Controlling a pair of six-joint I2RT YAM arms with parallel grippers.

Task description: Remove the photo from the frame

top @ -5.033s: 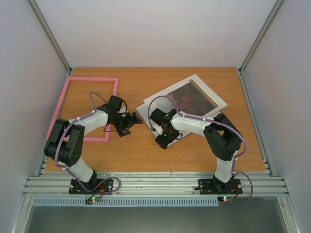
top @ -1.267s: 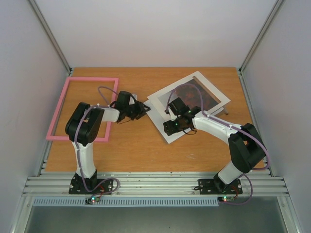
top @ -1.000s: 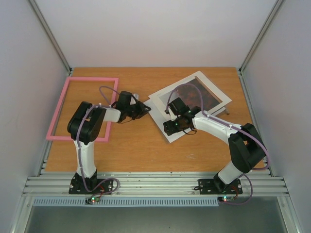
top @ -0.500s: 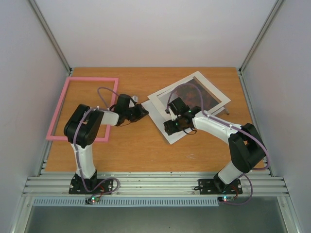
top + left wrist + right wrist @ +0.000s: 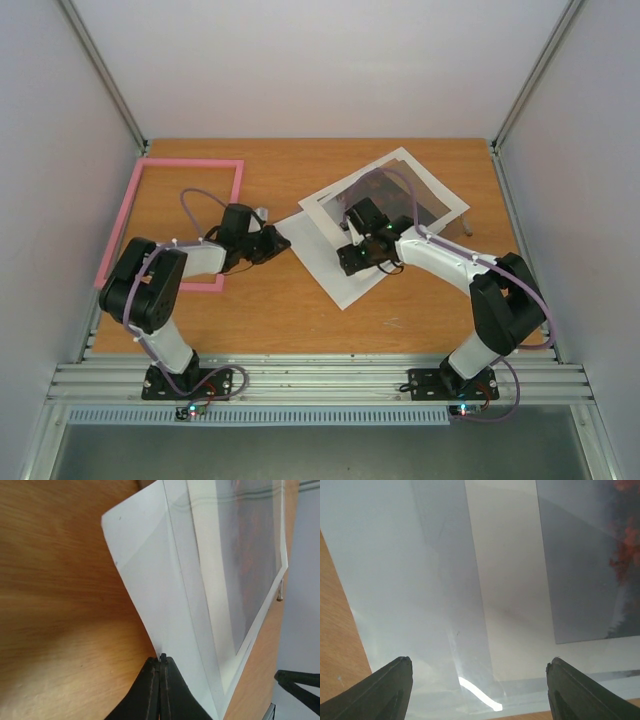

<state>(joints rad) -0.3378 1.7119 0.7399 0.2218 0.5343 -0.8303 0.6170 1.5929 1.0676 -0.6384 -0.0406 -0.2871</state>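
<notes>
The pink frame (image 5: 190,161) lies empty at the table's left. Right of it is a stack. On top lies a white mat (image 5: 322,206) (image 5: 210,580), and the grey and red photo (image 5: 428,205) (image 5: 250,555) (image 5: 590,570) shows in its window. A white sheet (image 5: 335,272) (image 5: 150,565) sticks out from under the mat toward the left front. My left gripper (image 5: 283,240) (image 5: 161,656) is shut on that sheet's edge. My right gripper (image 5: 347,258) (image 5: 479,659) is open and hovers low over the stack's near left part, where a glossy layer glints.
My left forearm crosses the frame's near right corner. A small metal piece (image 5: 467,228) lies by the stack's right corner. Another small grey bit (image 5: 262,212) is part of my left gripper. Grey walls close in the table on three sides.
My left gripper shut on the white sheet's corner and drew back left. The sheet slid out from under the mat toward the left front. My right gripper stayed open over the stack.
</notes>
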